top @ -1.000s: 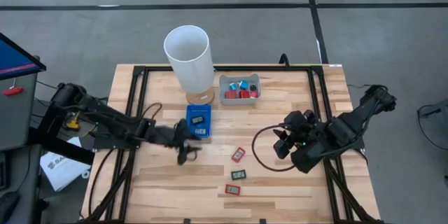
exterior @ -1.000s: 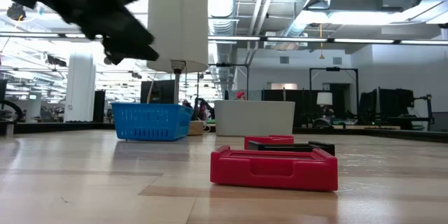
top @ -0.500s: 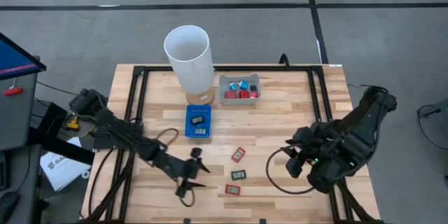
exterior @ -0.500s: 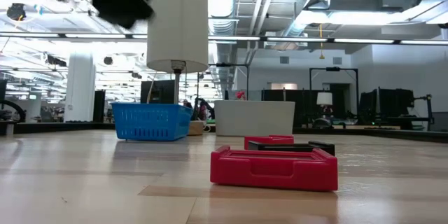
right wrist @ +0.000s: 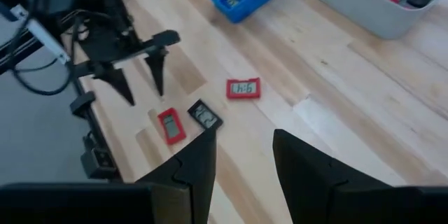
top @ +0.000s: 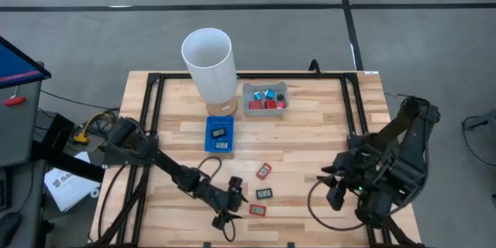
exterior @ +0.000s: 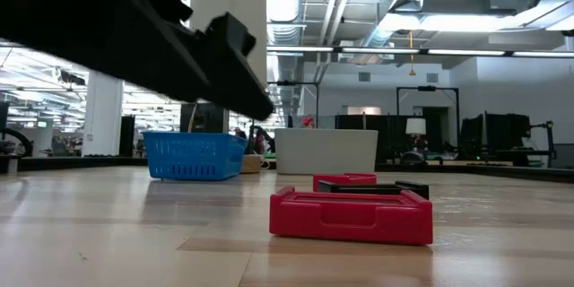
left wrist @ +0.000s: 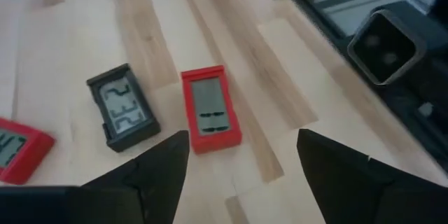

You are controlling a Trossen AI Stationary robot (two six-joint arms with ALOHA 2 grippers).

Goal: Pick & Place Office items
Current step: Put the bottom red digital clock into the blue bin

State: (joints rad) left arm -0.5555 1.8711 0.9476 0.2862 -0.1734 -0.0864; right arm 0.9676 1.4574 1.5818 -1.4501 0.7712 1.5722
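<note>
The left tool (top: 225, 225) hangs spread just beside a red clock (top: 257, 210) near the tabletop's (top: 310, 139) front edge (a black clock (top: 264, 194) lies just behind it). The right tool (top: 329, 186) waits, fingers parted, empty.

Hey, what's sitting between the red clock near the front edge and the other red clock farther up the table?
A small black clock lies between the front red clock and the farther red clock; the overhead view and the right wrist view both show it.
</note>
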